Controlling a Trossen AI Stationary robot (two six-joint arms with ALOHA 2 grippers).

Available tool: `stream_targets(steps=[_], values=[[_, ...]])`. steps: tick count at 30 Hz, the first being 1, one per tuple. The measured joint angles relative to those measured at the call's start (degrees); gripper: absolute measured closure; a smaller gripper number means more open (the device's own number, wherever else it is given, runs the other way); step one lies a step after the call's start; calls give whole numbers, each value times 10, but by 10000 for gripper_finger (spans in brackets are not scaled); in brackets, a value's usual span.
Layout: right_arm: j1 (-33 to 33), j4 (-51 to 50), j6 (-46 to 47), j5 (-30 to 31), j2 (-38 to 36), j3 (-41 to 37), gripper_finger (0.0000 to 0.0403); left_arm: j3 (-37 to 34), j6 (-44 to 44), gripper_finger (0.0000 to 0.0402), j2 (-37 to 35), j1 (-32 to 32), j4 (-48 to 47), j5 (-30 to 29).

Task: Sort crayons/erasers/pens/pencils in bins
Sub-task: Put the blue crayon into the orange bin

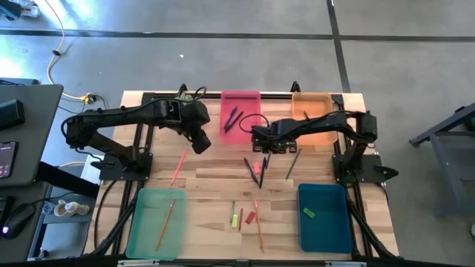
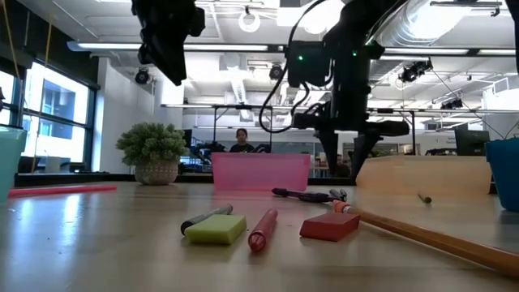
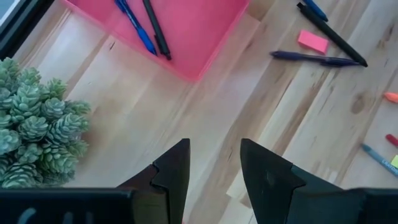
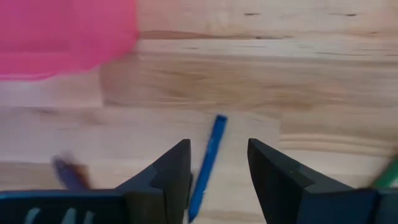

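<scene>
My right gripper (image 1: 261, 148) is open just above the table, in front of the pink bin (image 1: 241, 115). Its fingers stand on either side of a blue pen (image 4: 208, 155) that lies on the wood; I see no touch. More dark pens (image 1: 254, 169) and a pink eraser (image 3: 313, 42) lie beside it. My left gripper (image 1: 202, 144) is open and empty, raised left of the pink bin, which holds pens (image 3: 146, 25). An orange pencil (image 1: 165, 222) lies in the pale green bin (image 1: 141, 222). A green eraser (image 1: 308, 213) lies in the dark blue bin (image 1: 330, 222).
The orange bin (image 1: 312, 119) stands at the back right. A pink pencil (image 1: 178, 167) and a green stick (image 1: 293, 163) lie mid-table. Near the front lie a yellow-green eraser (image 2: 216, 229), a red eraser (image 2: 328, 227), short sticks (image 2: 261, 229) and an orange pencil (image 1: 258, 222).
</scene>
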Motion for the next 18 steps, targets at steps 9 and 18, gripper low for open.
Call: stream_targets(steps=[9,18], values=[[-3,14,-7,-15,39,0,279,0,8,273,0,1,-1,0],[-3,12,-8,-21,59,3,292,0,8,273,0,1,-5,-2]])
